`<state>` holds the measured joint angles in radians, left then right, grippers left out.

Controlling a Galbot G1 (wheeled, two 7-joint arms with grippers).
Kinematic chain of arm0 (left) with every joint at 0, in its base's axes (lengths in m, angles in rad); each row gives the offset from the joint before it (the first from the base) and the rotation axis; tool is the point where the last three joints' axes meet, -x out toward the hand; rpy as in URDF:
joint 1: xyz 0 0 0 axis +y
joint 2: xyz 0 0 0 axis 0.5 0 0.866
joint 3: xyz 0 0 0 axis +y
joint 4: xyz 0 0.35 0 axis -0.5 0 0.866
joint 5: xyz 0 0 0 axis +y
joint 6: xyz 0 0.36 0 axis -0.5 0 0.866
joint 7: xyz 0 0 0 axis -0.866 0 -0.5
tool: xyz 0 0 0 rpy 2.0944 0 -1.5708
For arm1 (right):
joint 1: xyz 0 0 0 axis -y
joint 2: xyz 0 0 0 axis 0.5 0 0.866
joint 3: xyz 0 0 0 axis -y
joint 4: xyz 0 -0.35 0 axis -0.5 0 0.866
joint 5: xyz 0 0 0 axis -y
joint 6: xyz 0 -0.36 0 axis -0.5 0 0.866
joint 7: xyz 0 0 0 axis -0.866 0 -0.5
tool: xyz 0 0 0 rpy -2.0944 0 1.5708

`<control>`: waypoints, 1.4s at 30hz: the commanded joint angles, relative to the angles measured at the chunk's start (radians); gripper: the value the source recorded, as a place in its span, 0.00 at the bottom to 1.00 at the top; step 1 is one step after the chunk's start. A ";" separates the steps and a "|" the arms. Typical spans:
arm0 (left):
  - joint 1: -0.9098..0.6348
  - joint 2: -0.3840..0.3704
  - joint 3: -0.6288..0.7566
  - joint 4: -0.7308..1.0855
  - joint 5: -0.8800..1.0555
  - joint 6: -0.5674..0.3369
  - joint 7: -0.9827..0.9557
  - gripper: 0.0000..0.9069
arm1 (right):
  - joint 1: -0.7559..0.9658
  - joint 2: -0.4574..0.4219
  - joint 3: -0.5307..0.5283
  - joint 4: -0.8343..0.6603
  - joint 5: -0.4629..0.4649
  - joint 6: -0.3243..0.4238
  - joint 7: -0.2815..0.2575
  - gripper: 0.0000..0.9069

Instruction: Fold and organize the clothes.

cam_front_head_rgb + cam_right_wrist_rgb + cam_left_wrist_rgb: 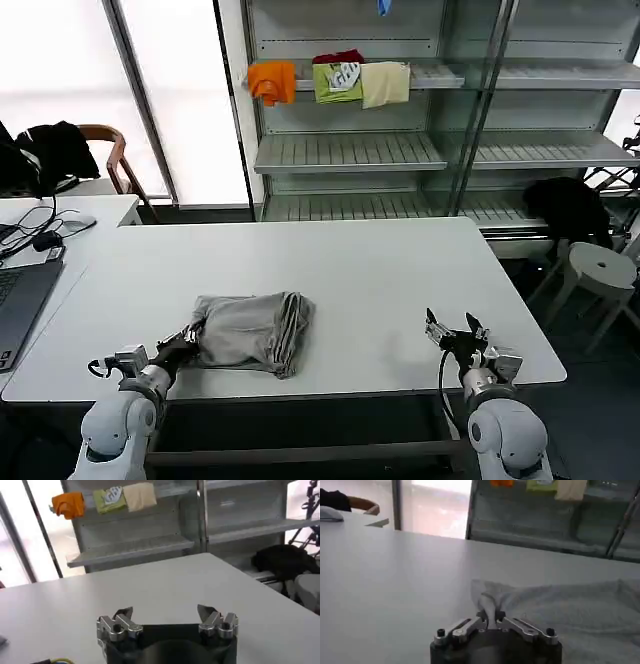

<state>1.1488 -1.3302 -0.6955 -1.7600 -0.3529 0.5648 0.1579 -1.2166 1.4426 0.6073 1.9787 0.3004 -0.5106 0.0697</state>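
Observation:
The clothes, a light grey T-shirt [250, 328], lie bunched into a rough folded bundle on the white table [360, 270], left of its middle near the front edge. My left gripper [187, 338] is at the middle of the bundle's left edge, shut on a pinch of the grey cloth [489, 605]; the left wrist view shows the fabric rising between the closed fingers and spreading away from them. My right gripper [455, 330] sits over the table's front right part, well apart from the shirt, open with nothing between its fingertips [206, 611].
A laptop [20, 295] and cables lie on a second table at the left. Behind the table stands a metal shelf unit [350, 150] with orange, green and cream garments. A white stool [600, 268] and a black garment [568, 205] are at the right.

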 commanded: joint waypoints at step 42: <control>-0.012 -0.017 0.206 -0.104 0.949 -0.213 0.205 0.02 | -0.020 -0.038 0.029 -0.055 0.028 0.024 0.002 1.00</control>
<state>1.0421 -1.1033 -0.7293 -1.8671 0.4586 0.3587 0.3781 -1.2358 1.4093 0.6278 1.9315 0.3271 -0.4874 0.0709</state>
